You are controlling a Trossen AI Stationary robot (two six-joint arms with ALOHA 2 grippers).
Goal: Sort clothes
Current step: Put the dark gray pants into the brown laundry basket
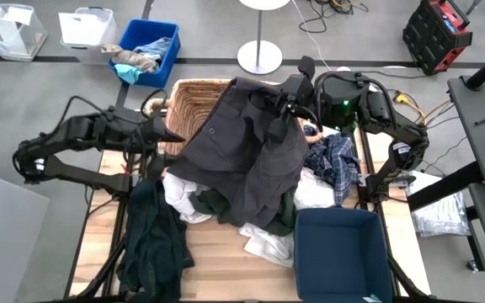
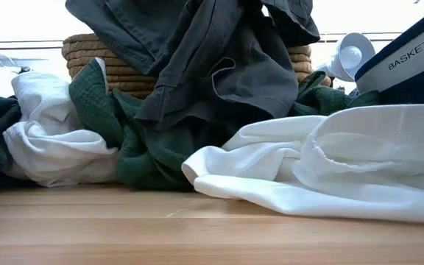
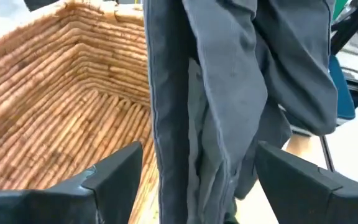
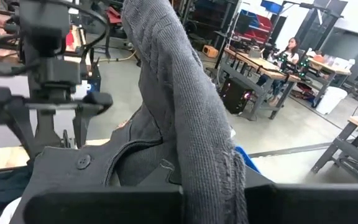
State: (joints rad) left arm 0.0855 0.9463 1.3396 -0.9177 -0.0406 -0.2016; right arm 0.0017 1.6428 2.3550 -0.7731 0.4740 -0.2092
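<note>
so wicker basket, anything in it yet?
Looks empty: the left wrist view shows the wicker basket with bare floor and walls. The dark grey garment hangs over its edge, shut in the right gripper.

Robotics lab or workshop. Evidence: grey concrete floor (image 1: pixel 40 252) around the wooden worktable (image 1: pixel 217 261); workbenches (image 4: pixel 260 65) laden with equipment beyond that table, a seated person (image 4: pixel 289 48) at them; red-and-black tool case (image 1: pixel 436 34) and loose cables (image 1: pixel 335 13) near the table.

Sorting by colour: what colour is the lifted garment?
Dark grey garment; shows best in the high view.
</note>
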